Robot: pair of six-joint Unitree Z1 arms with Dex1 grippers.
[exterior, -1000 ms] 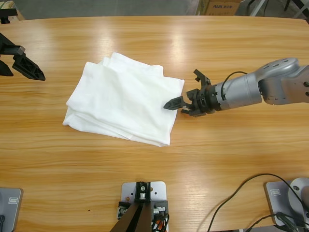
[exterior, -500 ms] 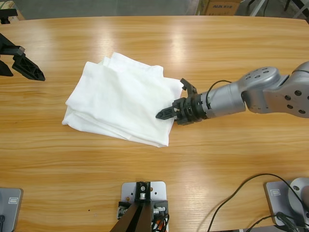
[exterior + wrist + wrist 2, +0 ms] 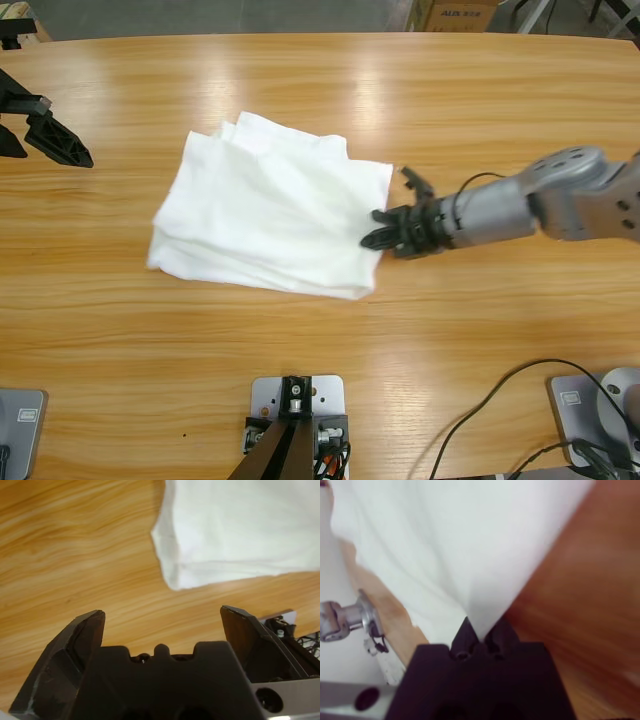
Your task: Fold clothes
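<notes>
Warm, glossy wood grain with pale glare streaks is seen across the long table, on which everything rests. At the far left edge of the high view the left gripper is parked well apart from the cloth; in its wrist view the two black jaws are spread wide with nothing between them, and only a rounded corner of the fabric is seen beyond them.

Left of the table's middle lies the T-shirt, folded into a soft, layered, roughly rectangular stack of plain white cotton, its edges slightly uneven and its surface gently creased. Compared with a second ago, the whole stack has been shifted to the right and a little turned, and its right edge has been drawn out.

At that right edge the right gripper is found, its jaws pinched together on the shirt's hem, as the right wrist view shows by white cloth fanning out from the jaw tips. Since the stack is being dragged rather than turned over, the folding is judged largely done, with only positioning or tidying under way.
</notes>
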